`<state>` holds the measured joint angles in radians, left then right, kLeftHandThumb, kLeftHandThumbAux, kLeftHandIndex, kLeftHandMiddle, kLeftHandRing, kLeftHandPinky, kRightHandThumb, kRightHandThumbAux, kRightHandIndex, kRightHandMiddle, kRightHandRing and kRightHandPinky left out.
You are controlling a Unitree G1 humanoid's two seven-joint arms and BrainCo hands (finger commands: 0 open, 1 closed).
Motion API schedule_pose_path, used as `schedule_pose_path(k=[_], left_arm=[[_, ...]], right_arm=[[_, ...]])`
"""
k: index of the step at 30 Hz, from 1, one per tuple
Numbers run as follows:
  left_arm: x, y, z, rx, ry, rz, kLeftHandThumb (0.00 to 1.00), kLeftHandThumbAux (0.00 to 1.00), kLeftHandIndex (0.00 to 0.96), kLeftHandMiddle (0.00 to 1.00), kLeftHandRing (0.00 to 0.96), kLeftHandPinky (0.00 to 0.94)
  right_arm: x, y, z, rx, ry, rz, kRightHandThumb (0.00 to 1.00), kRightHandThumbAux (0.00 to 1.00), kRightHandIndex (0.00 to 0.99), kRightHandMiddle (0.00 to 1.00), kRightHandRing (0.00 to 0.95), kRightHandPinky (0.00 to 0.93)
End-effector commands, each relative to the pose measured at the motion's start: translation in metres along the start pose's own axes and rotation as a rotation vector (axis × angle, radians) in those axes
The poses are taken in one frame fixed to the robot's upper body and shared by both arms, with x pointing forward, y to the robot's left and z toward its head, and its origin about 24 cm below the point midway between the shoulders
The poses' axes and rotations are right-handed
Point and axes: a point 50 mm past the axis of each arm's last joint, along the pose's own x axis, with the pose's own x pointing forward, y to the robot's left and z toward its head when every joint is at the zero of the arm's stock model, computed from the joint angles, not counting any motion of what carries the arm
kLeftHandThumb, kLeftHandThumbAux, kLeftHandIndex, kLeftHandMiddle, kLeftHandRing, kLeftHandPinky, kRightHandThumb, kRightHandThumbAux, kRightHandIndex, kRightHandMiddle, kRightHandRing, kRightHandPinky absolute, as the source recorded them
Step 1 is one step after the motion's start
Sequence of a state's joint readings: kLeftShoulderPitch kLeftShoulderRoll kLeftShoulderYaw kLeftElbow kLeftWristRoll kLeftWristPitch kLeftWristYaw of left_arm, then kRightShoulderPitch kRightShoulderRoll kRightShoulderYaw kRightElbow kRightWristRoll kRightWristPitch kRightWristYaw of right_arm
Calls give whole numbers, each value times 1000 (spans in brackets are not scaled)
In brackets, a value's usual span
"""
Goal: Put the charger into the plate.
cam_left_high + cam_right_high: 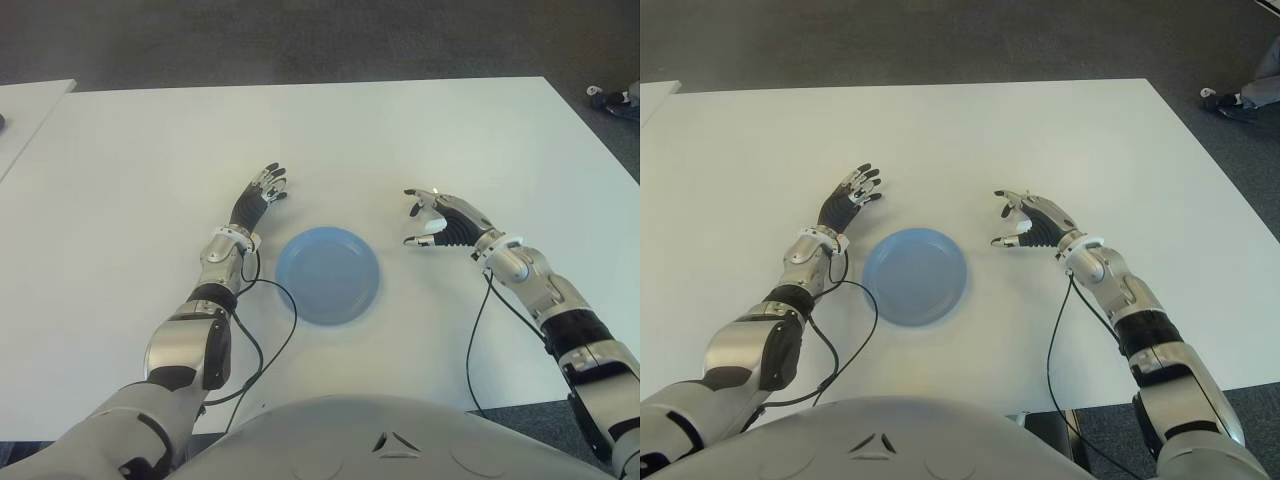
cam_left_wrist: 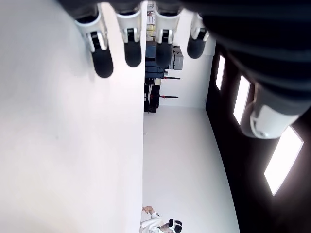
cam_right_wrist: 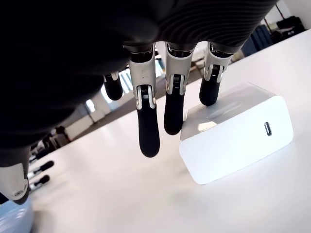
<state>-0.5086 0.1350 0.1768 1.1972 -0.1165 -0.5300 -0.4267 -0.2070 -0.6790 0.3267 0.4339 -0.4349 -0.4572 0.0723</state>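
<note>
My left hand (image 1: 262, 196) shows over the table (image 1: 130, 180) with its fingers (image 2: 103, 58) stretched straight and apart, holding nothing. Just to its right lies the blue plate (image 1: 328, 275), bare. Further right, my right hand (image 1: 438, 219) arches over the white charger (image 3: 238, 138); its fingers (image 3: 148, 133) curl loosely down beside and above the charger, not clamped on it. The charger sits on the table under that palm, apart from the plate.

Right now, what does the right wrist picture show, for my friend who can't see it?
The right hand hangs with its fingers curled down over a white charger lying on the white table, not yet gripping it. A bit of the blue plate peeks in at one corner.
</note>
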Motion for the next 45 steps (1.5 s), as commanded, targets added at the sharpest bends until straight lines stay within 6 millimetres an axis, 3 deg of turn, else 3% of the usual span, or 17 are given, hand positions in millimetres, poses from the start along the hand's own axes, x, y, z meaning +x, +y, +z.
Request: schedule_pose_path(k=[1, 7, 11, 23, 34, 45], left_arm=[[-11, -2, -22, -22, 118, -10, 38, 513, 41, 110, 110, 129], [-11, -2, -22, -20, 119, -12, 33, 523, 38, 107, 107, 125], [-10, -3, -22, -15, 117, -16, 28, 525, 35, 105, 106, 124], [-10, -4, -21, -1, 113, -12, 31, 528, 37, 119, 116, 130], [-9, -5, -21, 3, 112, -22, 30, 529, 41, 126, 123, 134], [-8, -6, -21, 4, 115, -29, 32, 536, 50, 127, 127, 146]], right_arm=[[-22, 39, -12, 43, 79, 180, 0, 489, 0, 90, 213, 99], [-25, 39, -10, 41, 56, 167, 0, 484, 0, 48, 144, 112], [-26, 39, -8, 42, 42, 159, 0, 469, 0, 36, 150, 141], [-27, 41, -2, 96, 8, 118, 0, 451, 0, 14, 158, 117], [-27, 36, 6, 201, -66, -16, 0, 423, 0, 26, 95, 52], [-27, 30, 10, 240, -121, -232, 0, 441, 0, 26, 43, 65]])
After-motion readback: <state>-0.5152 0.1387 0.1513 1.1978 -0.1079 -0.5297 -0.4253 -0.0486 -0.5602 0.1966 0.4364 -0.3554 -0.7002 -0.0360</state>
